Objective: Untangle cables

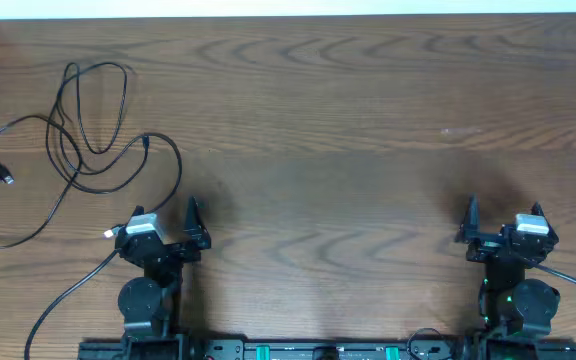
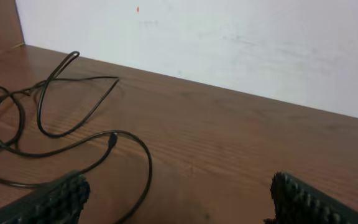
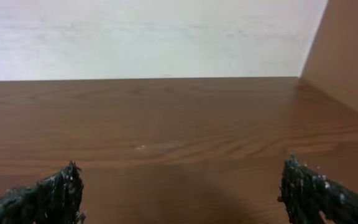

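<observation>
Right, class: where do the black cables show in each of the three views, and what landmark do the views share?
Overhead: black cables at upper left of the wooden table.
Left wrist: left half of the picture.
Right wrist: not in it.
Shared landmark: the wooden table, in all three.

Black arms (image 1: 138, 298) carry silver wrist blocks (image 1: 140, 226) and studded fingers (image 2: 61, 196).
</observation>
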